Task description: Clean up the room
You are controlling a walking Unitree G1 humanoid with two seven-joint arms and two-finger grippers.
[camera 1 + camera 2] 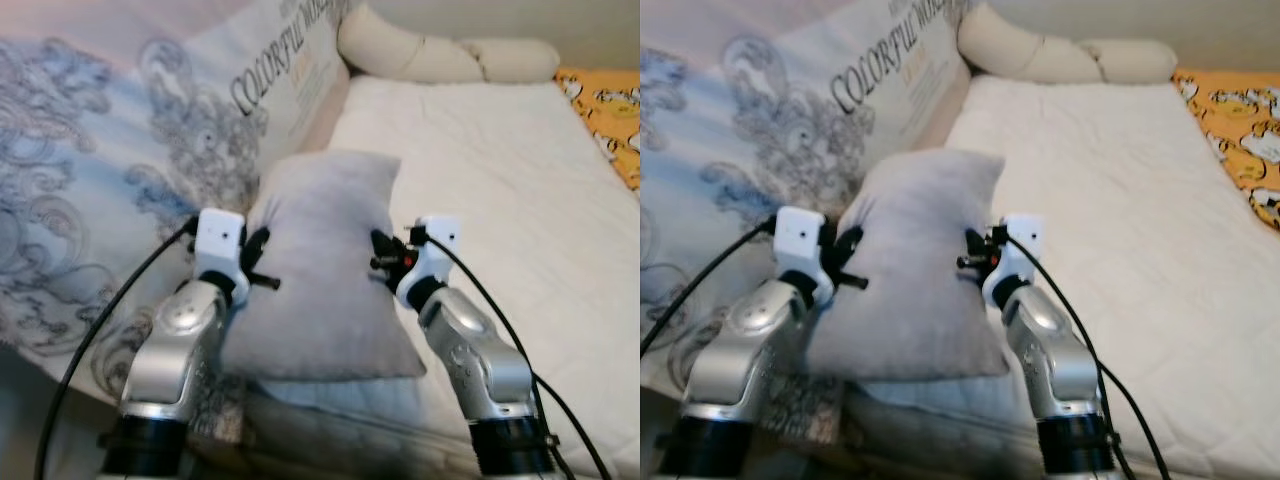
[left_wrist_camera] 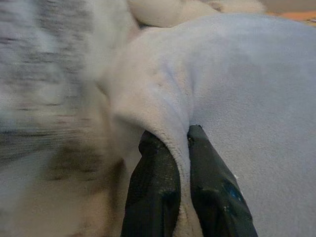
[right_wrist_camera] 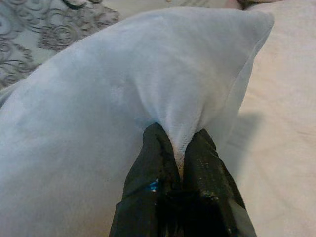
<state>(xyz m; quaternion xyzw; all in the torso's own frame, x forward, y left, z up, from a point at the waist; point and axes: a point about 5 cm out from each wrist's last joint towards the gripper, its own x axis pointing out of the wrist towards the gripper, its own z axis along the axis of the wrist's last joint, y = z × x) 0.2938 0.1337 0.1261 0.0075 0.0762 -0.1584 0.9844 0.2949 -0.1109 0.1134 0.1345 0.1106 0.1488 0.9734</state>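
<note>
Pillow, grey, plush (image 1: pixel 320 270): held above the near edge of the bed (image 1: pixel 500 200), at centre of the head views, between both arms. Left tool (image 2: pixel 180 148): fingers nearly closed, pinching a fold of the pillow's 9 o'clock edge. Right tool (image 3: pixel 180 148): likewise pinched on a seam at the 3 o'clock edge. Patterned duvet (image 1: pixel 90 180): spread fairly smooth at 9 to 11 o'clock. Cream bolster (image 1: pixel 440 55): at 12 o'clock, head of bed. Progress, as judged: pillow lifted but not yet placed. Containers: none visible.
</note>
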